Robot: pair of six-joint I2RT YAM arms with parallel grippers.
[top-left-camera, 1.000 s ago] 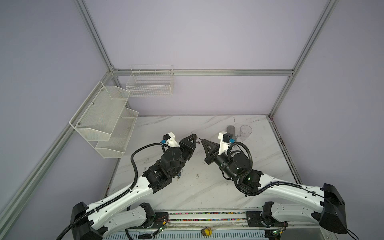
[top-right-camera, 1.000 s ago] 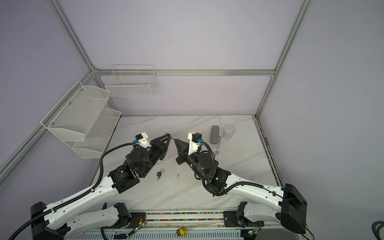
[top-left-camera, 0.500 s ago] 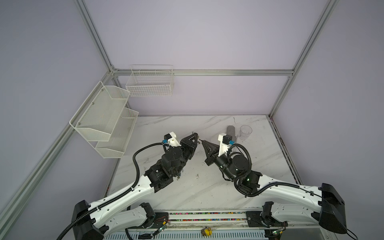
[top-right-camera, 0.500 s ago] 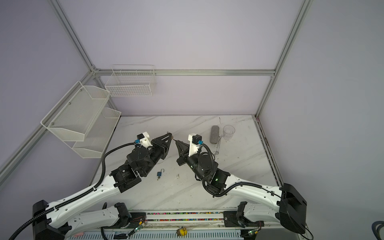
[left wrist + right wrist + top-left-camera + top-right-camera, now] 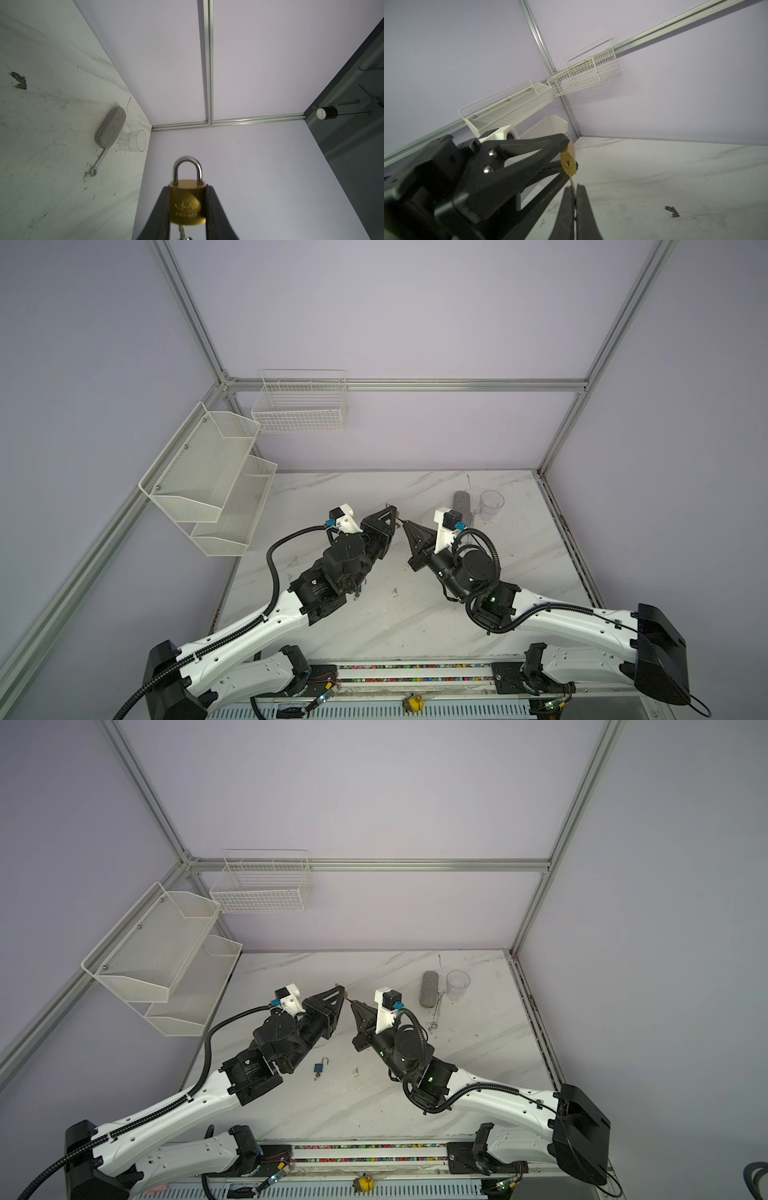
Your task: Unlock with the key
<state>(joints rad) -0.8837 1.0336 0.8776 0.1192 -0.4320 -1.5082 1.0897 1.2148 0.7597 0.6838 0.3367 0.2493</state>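
Two black-and-white robot arms meet tip to tip over the middle of a marble table (image 5: 415, 614), seen from above in both top views. The left gripper (image 5: 390, 512) is clenched on a brass padlock (image 5: 188, 204), holding its body by the two sides, with the steel shackle (image 5: 187, 159) closed and pointing away from the wrist. The right gripper (image 5: 405, 524) is pinched tight on a thin key (image 5: 571, 179), whose blade juts from between the fingertips. Over the past second the left gripper has barely moved, and the gap between the tips has stayed small. In the right wrist view, at lower centre of the frame, the key's tip sits at the bottom edge of the lock's underside, just below the keyhole (image 5: 568, 163) and not yet inside it. I cannot tell whether it touches the lock. Insertion looks about to begin, though the blade seems to need a small shift to line up with the slot. A small blue padlock (image 5: 320, 1067) lies on the table at lower centre of a top view, apart from both grippers. A grey case (image 5: 429, 989), a clear glass (image 5: 458, 983) and a wrench (image 5: 436, 1011) sit toward the table's upper right.
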